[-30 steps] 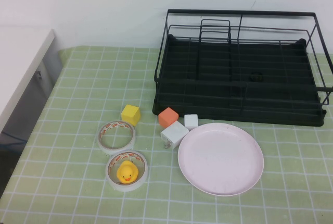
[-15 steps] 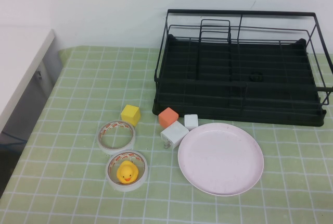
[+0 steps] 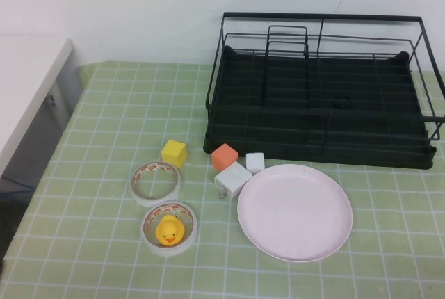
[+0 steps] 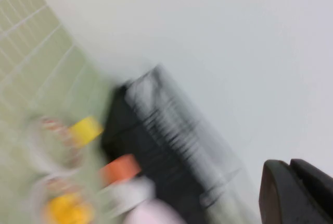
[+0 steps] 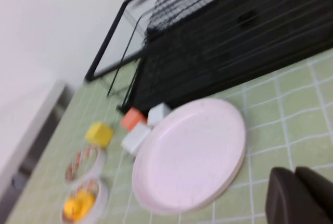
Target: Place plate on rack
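The pale pink plate [image 3: 295,211] lies flat on the green checked cloth, just in front of the black wire rack [image 3: 320,90] at the back right. Neither arm shows in the high view. In the right wrist view my right gripper [image 5: 295,172] hangs above the cloth, apart from the plate [image 5: 190,153], with the rack [image 5: 229,41] beyond it. Its fingers lie together, holding nothing. In the blurred left wrist view my left gripper [image 4: 290,165] is also shut and empty, high above the table, with the rack [image 4: 166,140] ahead of it.
Left of the plate stand a white block [image 3: 233,179], a small white cube [image 3: 255,162], an orange cube [image 3: 224,156] and a yellow cube [image 3: 174,153]. Two tape rolls [image 3: 156,181] lie further left. The nearer roll holds a yellow duck [image 3: 169,229]. A white counter [image 3: 28,83] borders the left edge.
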You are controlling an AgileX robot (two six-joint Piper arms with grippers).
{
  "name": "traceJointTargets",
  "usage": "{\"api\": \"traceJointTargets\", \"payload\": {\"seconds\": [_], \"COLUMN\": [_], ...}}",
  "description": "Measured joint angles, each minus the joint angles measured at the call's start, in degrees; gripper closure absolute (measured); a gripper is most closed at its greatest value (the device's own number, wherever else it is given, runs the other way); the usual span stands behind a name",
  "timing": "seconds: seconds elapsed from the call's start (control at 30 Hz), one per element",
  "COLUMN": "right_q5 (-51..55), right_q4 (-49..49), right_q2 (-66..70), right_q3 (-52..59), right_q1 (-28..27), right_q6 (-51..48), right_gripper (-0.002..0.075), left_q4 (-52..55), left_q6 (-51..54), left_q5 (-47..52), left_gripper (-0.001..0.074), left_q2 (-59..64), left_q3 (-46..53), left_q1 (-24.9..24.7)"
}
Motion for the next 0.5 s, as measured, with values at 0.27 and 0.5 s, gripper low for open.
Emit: {"api": "traceJointTargets", "payload": {"seconds": [0.27, 0.5], "right_q5": [4.9, 5.9], "right_q4": [9.6, 11.7], "right_q2": [0.0, 0.0], "right_q3": [0.0, 0.0], "right_q1": [0.0, 0.0], "right_q6": [-19.2, -24.3], "right_gripper": [0.0716, 0.0716], "left_q4": [22.9, 19.2], "left_q6": [12.1, 30.8], "left_q5": [24.7, 29.1], "left_gripper": [0.0737, 0.0737], "left_q2": [25.6, 49.7], "left_q3": [-20.3, -35.9], "left_q1": [0.0, -0.2]}}
